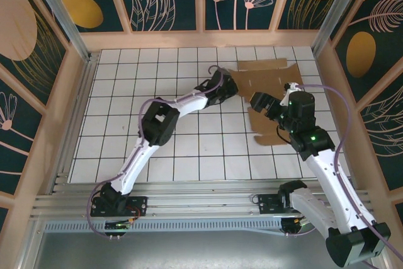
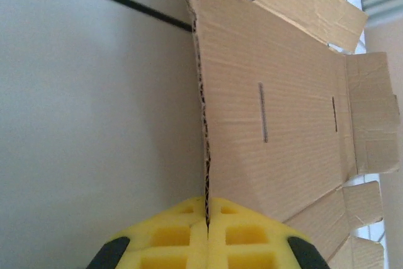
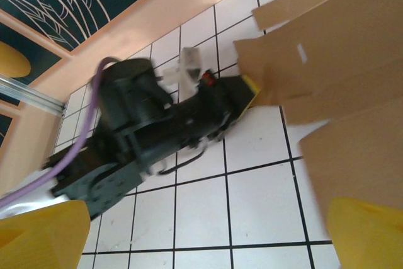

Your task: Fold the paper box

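The paper box (image 1: 271,83) is a flat brown die-cut sheet lying on the tiled floor at the back right, with flaps spread out. My left gripper (image 1: 234,87) reaches to its left edge and is shut on that edge. In the left wrist view the corrugated edge of the paper box (image 2: 283,111) runs straight into the closed yellow pads of the left gripper (image 2: 208,212). My right gripper (image 1: 258,102) hovers open over the sheet's near-left part. Its yellow fingers (image 3: 44,231) stand wide apart above bare tiles, with the paper box (image 3: 334,80) to their right.
The white tiled floor (image 1: 157,124) is ringed by a wooden frame (image 1: 201,39) with patterned panels. The left arm's black wrist (image 3: 164,124) lies across the tiles just beyond the right gripper. An aluminium rail (image 1: 189,203) runs along the near edge.
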Tool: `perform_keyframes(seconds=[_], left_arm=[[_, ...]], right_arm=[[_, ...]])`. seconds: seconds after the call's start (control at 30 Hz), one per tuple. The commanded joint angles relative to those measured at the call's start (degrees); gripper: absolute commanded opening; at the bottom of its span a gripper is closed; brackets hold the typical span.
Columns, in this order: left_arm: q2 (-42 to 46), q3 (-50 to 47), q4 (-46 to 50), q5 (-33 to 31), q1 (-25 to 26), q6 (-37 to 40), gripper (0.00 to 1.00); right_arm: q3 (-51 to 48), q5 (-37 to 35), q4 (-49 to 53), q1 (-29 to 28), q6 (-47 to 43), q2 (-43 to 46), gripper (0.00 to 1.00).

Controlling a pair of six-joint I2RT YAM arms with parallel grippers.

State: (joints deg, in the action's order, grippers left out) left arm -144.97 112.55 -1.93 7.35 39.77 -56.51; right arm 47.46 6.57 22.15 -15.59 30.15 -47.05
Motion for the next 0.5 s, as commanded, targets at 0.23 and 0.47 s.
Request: perform_keyframes(seconds=[0.23,0.47], left_arm=[[36.2,-37.1,6.5,6.5,-12.4,28.7,0.00],[46.5,-54.2,-7.9,7.4,-15.3,36.1,0.00]], right_arm=[[1.0,9.4,-3.1,6.4,-4.7,-7.3,0.98],[3.3,20.8,-15.0,10.9,-14.1,-26.5,0.98]])
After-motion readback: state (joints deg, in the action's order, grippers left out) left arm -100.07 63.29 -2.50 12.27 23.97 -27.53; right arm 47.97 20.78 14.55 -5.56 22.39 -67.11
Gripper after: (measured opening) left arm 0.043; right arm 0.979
